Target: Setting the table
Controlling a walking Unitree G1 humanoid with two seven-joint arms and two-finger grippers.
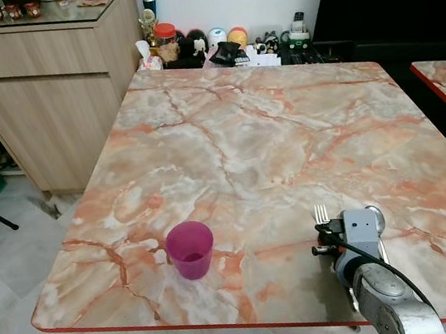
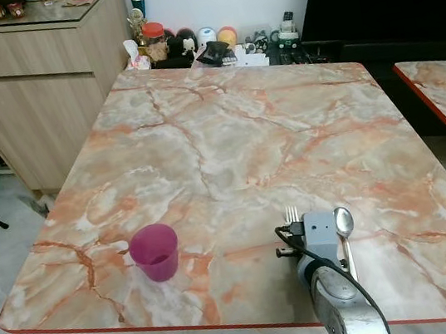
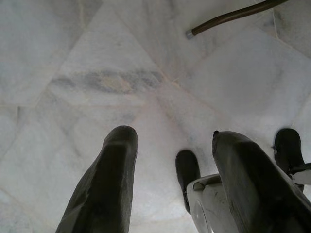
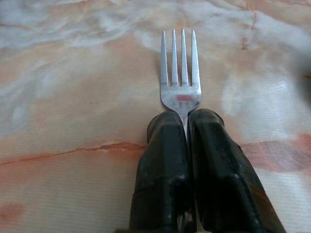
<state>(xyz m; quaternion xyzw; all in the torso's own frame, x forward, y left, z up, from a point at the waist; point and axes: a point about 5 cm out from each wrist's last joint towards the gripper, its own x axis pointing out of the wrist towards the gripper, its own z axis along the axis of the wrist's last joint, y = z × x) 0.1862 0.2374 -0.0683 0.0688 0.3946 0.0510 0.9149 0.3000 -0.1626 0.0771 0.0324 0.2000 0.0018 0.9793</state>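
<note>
Fork going down by the spoon
Right gripper [image 4: 187, 141] pinches the fork [image 4: 180, 68], tines pointing away, just left of the spoon [image 2: 344, 224]

Right claw [image 4: 187, 121] clamped, left claw [image 3: 170, 145] apart.

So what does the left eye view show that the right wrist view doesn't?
Left eye view alone: a pink cup near the table's front edge, a spoon beside the right arm, a wooden cabinet and jars by the wall. Right wrist view alone: the right end effector shut on the handle. Both: the fork and marble tabletop.
</note>
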